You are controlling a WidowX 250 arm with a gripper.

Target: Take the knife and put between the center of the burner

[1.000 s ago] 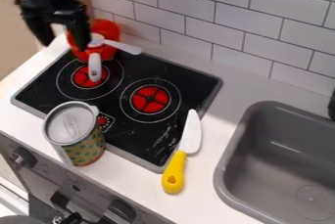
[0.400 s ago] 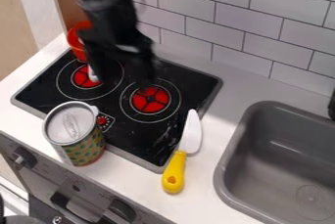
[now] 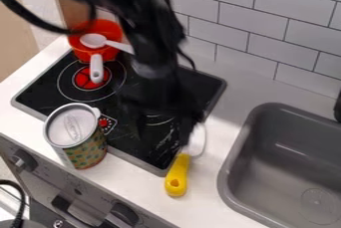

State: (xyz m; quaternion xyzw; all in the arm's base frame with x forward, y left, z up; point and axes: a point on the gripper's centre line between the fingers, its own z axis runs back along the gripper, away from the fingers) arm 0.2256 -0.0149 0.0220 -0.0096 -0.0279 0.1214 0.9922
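Step in hand, as judged: approach & pick-up of knife (image 3: 177,173); placing not begun. Clock directions as seen, 12 at top of view.

Gripper (image 3: 164,128): fingers wide apart, pointing down over the 5 o'clock part of stove (image 3: 40,92); one finger overlaps the blade (image 3: 195,143) in view; contact w/ it cannot be told.

Knife: at stove's 5 o'clock edge, yellow hdl. toward 6 on the counter (image 3: 133,187), blade toward 1 — partly behind the gripper.

Next move, in my judgement: line up fingers either side of knife, lower, close, lift; then carry toward 11 for placing at burner ctr.; task wording "between" leaves exact pos. unclear, with a burner (image 3: 90,78) at 10 and another part-hidden under the arm (image 3: 156,38).

Edges: raised stove rim runs close by the knife — could catch a fingertip or the blade on a low drag; sink (image 3: 228,160) lies toward 3, strip of counter btwn.

Room: best route seems short & high, over bare cooktop; can (image 3: 85,150) stands at 8, upright, over the stove's front edge; red pot (image 3: 81,52) w/ white spoon (image 3: 93,40) at 11; a wide swing risks either; tiled wall (image 3: 240,5) limits reach toward 1.
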